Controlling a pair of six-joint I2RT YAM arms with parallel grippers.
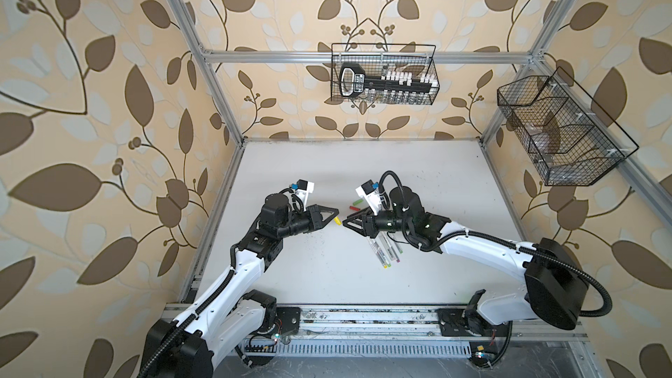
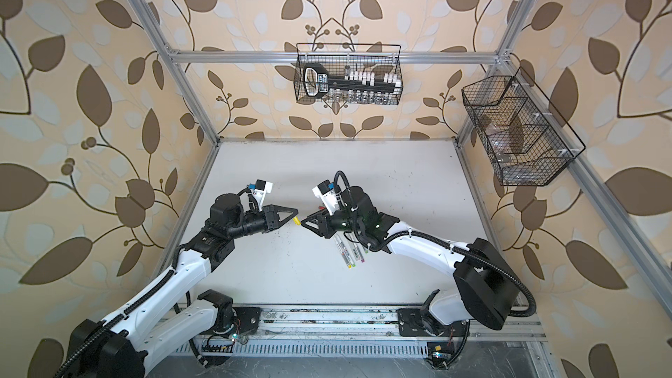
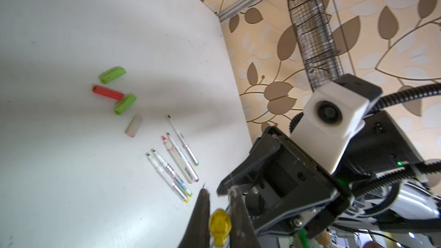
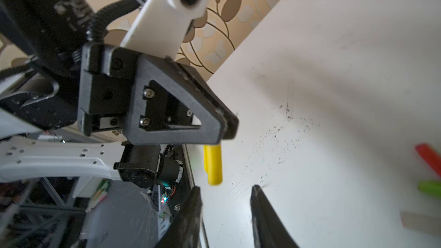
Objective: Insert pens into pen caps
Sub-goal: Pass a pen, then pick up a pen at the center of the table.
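My left gripper [image 1: 336, 212] is shut on a yellow pen cap [image 1: 337, 220], held above the white table [image 1: 363, 161] at mid-height. In the left wrist view the yellow cap [image 3: 219, 225] sits pinched between the two fingers. My right gripper [image 1: 345, 223] faces it tip to tip, a short gap away. Its jaws stand open and empty [image 4: 226, 188], just short of the cap's free end [image 4: 213, 165]. Several pens [image 3: 174, 163] lie side by side on the table under the right wrist. Two green caps [image 3: 112, 75] [image 3: 125, 104] and a red cap [image 3: 108, 92] lie beyond them.
A pale stubby tube [image 3: 133, 125] lies between the caps and the pens. Wire baskets hang on the back wall [image 1: 383, 74] and the right wall [image 1: 560, 129]. An aluminium frame bounds the table, and the arms' base rail [image 1: 363, 318] runs along its front.
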